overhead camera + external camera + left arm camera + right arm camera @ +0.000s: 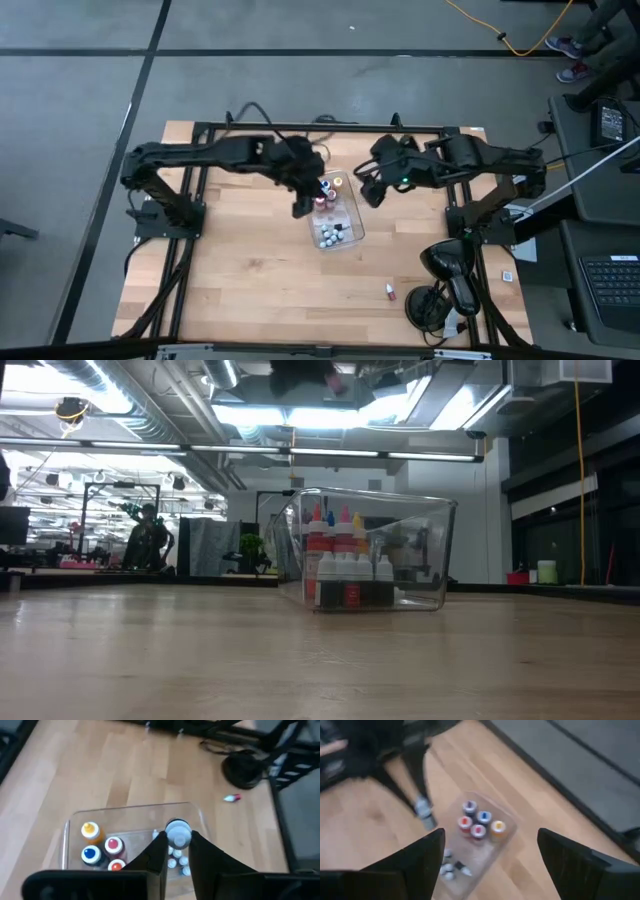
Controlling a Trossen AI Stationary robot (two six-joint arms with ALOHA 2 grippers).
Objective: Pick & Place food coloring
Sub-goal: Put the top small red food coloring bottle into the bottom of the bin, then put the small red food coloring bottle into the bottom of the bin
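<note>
A clear plastic tray [350, 232] stands mid-table with several food coloring bottles [91, 854] upright in it: blue, red and orange-yellow ones at its far end, and light-capped ones [330, 235] nearer. My left gripper [176, 842] hangs above the tray, shut on one small bottle [177, 832]. My right gripper [490, 865] is open, above the table just right of the tray [480, 845], with nothing between its fingers. In the low view, the tray [430, 550] rests flat on the wood. My left gripper pinches a small food coloring bottle between its two fingertips; its round light cap [178, 829] shows in the gap. The fingers slant downward from the table's left. The bottle [423, 812] is lifted clear, above the tray.
One loose bottle with a red body [390, 291] lies on the wood near the front right. A dark round stand with cables [445, 265] sits at the right front corner. Bare wood lies left of and in front of the tray.
</note>
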